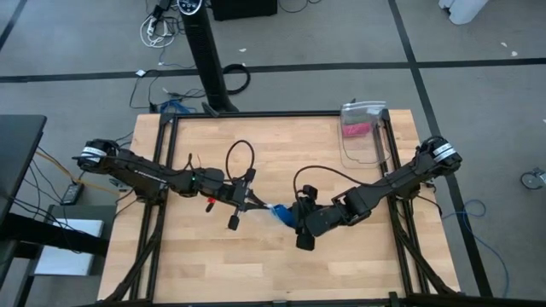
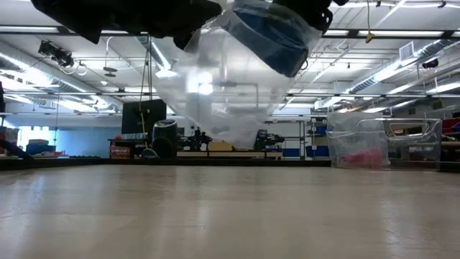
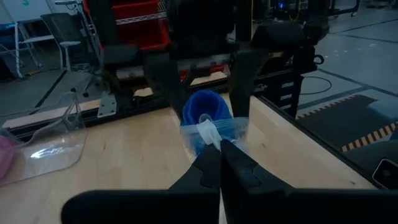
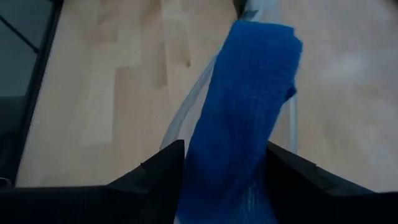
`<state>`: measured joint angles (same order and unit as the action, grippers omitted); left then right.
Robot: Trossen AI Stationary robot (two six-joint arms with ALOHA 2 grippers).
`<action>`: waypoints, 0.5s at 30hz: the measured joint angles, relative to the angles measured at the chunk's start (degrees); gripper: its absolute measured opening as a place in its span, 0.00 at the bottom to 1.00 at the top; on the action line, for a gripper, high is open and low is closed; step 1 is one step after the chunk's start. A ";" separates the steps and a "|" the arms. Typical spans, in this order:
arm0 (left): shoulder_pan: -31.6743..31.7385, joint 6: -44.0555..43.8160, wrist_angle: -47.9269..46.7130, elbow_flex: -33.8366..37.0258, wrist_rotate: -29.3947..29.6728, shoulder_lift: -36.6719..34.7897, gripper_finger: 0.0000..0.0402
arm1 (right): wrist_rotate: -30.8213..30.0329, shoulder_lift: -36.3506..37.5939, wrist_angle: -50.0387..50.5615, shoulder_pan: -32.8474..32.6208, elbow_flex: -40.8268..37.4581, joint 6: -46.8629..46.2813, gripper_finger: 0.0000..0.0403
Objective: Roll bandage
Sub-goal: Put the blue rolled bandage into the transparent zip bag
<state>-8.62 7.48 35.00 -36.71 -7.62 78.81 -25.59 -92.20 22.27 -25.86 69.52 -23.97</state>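
A blue bandage roll (image 1: 284, 215) sits in a clear plastic bag (image 2: 223, 93), held up over the middle of the wooden table (image 1: 256, 264). My right gripper (image 1: 294, 215) is part closed around the roll (image 4: 239, 106). My left gripper (image 1: 260, 205) is shut on the bag and faces the right gripper. In the low view the roll (image 2: 277, 36) is high up and the bag hangs below it, clear of the table. My left gripper pinches a bunched edge of the clear bag (image 3: 208, 132) between its two fingertips, coming level from the table's left. The bag is lifted clear of the table. My right gripper pinches the blue roll (image 4: 217, 168) between its two fingers, coming from the table's right. The roll reaches out past the fingertips, clear of the table. Whether plastic lies between fingers and roll, I cannot tell.
A clear plastic container (image 1: 363, 136) with something pink inside stands at the table's far right corner; it also shows in the low view (image 2: 374, 144). Bare wood lies under the bag and toward the near edge.
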 joint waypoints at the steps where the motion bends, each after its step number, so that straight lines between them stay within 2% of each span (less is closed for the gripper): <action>1: 0.00 -0.01 0.30 0.00 -0.02 0.00 0.00 | 1.08 -0.36 -0.40 0.41 0.02 -0.02 0.53; 4: 0.00 -0.02 0.43 0.02 0.00 0.02 0.00 | 3.44 -0.59 0.34 1.42 0.02 -0.93 0.53; 9: 0.00 -0.04 0.09 0.00 -0.04 0.13 0.00 | 0.94 0.48 1.28 0.46 1.08 -0.76 0.53; 15: 0.00 -0.04 -0.08 0.00 -0.24 0.26 0.00 | -0.34 0.52 1.49 -0.44 2.66 -0.43 0.65</action>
<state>-8.62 7.44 34.92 -36.71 -7.86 79.07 -25.93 -91.68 23.75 -26.30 72.18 -24.40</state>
